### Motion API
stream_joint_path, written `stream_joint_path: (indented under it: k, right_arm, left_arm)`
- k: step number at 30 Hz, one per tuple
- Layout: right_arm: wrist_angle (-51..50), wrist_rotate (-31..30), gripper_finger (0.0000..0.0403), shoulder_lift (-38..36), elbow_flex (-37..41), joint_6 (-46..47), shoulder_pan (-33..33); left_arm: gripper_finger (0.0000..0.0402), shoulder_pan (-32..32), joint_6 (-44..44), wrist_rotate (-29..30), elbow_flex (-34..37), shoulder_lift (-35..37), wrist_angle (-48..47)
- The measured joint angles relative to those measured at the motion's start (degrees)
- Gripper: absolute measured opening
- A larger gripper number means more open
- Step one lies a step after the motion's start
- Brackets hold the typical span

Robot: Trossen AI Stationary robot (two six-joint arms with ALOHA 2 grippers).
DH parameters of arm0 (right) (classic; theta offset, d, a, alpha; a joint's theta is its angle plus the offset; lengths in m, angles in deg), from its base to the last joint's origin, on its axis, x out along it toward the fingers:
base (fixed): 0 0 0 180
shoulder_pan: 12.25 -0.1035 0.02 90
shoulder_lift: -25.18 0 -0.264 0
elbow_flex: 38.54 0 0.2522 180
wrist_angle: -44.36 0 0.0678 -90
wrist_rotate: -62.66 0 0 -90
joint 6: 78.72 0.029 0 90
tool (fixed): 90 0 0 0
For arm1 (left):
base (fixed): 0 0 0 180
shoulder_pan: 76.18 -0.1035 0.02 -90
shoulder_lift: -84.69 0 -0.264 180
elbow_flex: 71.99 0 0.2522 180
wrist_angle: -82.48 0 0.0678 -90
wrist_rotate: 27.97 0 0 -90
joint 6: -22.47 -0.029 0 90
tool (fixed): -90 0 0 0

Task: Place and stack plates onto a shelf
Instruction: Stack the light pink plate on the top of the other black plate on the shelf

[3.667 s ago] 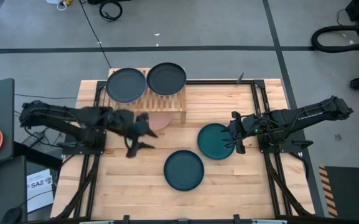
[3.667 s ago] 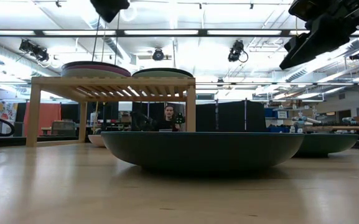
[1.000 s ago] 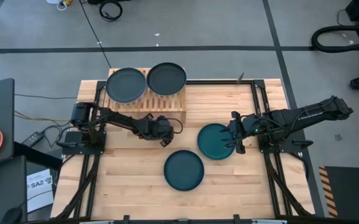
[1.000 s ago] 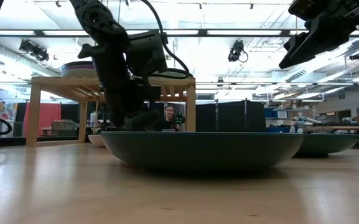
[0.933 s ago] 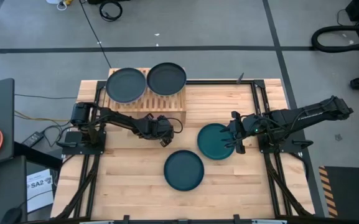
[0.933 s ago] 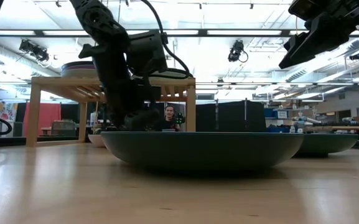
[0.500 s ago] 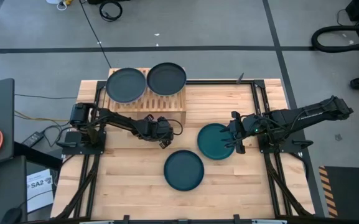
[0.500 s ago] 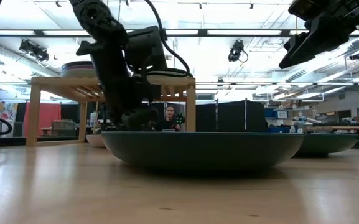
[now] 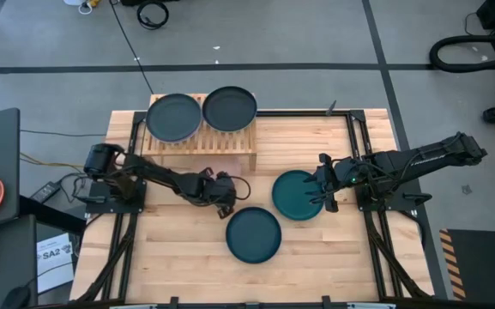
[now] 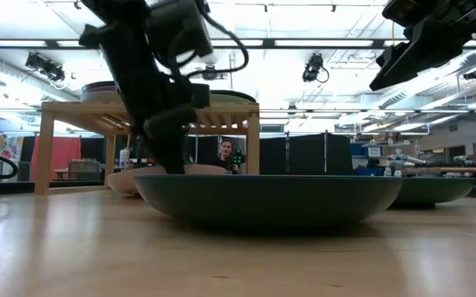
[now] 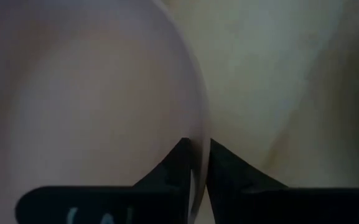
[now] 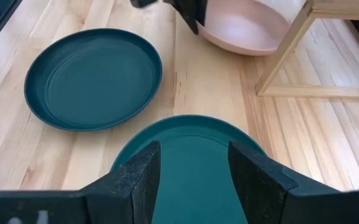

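Observation:
A pink plate [image 12: 244, 25] sits at the near side of the low wooden shelf [image 9: 200, 146], beside its leg [image 12: 291, 50]. My left gripper [image 9: 222, 194] is shut on that plate's rim. In the low view the pink plate [image 10: 139, 177] shows behind a dark teal plate [image 9: 253, 233] that rests on the table. Two plate stacks [image 9: 174, 117] [image 9: 230, 108] lie on the shelf's slatted top. My right gripper [image 12: 195, 174] hangs open above a green-teal plate [image 9: 297, 195]. My left gripper pinches the pink plate's rim [image 11: 199, 127] on the side toward the table's near edge, one finger [image 11: 179, 155] inside the plate and one outside. The fingers point down from above. Whether the plate's underside rests on the table, I cannot tell.
The dark teal plate and the green-teal plate lie close together in the middle of the table. The shelf stands at the far left-centre. Black frame rails [image 9: 367, 215] run along both sides. Bare wood [image 9: 170, 249] lies at the near left.
My left gripper has come down and shut on the pink plate's rim. The plate, before mostly tucked under the shelf, now shows much wider in the low view. My right arm has kept still.

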Motion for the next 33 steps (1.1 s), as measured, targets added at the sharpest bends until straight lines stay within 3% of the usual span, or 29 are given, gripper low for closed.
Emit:
stream_joint_path:
  k: [15, 28, 33]
  right_arm:
    - [0.0, 0.0, 0.0193, 0.0, 0.0, 0.0, 0.0]
    - [0.07, -0.02, 0.0193, 0.0, 0.0, 0.0, 0.02]
    - [0.48, -0.02, 0.0193, 0.0, 0.0, 0.0, 0.02]
  left_arm:
    - [0.0039, 4.23, -0.15, -12.44, -0.04, 7.06, -0.44]
    - [0.0024, 4.9, -0.13, -14.11, -0.07, 14.63, -1.04]
    - [0.0024, 4.9, -0.18, -18.53, -0.06, 17.22, -0.39]
